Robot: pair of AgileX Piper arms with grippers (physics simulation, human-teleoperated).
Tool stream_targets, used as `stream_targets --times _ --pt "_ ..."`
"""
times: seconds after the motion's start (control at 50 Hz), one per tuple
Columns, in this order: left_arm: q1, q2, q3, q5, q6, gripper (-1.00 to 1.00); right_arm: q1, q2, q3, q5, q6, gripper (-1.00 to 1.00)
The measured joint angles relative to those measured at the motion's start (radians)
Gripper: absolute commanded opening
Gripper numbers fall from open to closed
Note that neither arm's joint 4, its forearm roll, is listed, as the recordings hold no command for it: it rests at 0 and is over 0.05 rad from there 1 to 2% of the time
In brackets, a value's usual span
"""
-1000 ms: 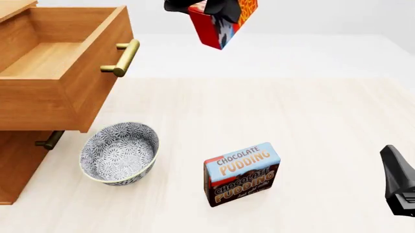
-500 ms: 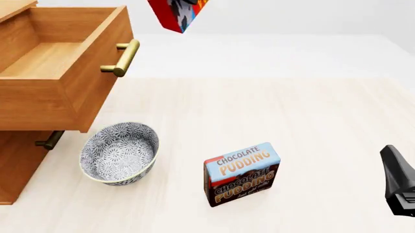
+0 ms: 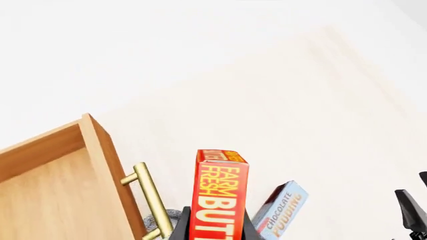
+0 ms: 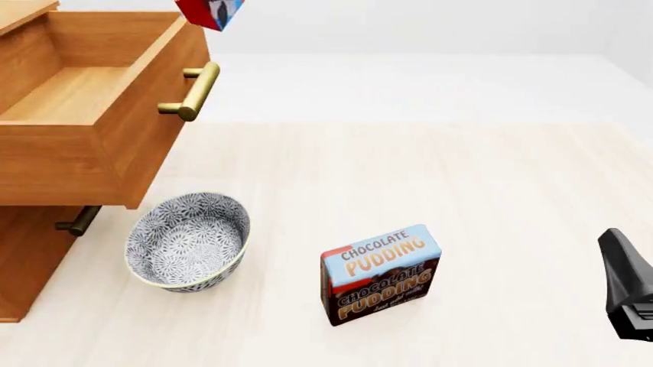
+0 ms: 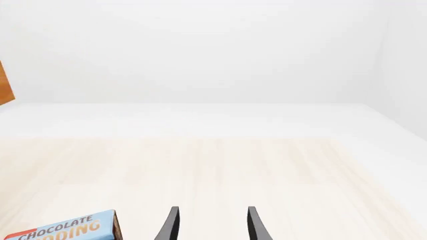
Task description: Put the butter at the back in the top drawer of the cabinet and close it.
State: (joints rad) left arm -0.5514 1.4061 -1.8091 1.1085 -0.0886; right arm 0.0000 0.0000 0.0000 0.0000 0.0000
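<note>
My left tool [image 3: 215, 231] grips the small red butter box [image 3: 219, 195] with orange panel, held high just above the brass bar handle [image 4: 194, 92] edge of the pulled-out light brown wooden top drawer [image 4: 97, 122]. My right tool [image 5: 210, 225] hangs parted, empty, over the pale desk [image 4: 429, 168] near the blue-and-brown pudding box [image 4: 380, 274].

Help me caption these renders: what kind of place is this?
Probably a simulated tabletop test scene: pale wooden table, blank white surroundings, a cabinet with its top drawer open, a patterned bowl.
</note>
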Motion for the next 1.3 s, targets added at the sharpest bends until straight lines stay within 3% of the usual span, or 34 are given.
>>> stream_targets --times 1.3 --pt "0.291 -0.195 0.147 0.061 0.051 -1.00 0.000 0.000 0.000 0.000 0.000 1.00"
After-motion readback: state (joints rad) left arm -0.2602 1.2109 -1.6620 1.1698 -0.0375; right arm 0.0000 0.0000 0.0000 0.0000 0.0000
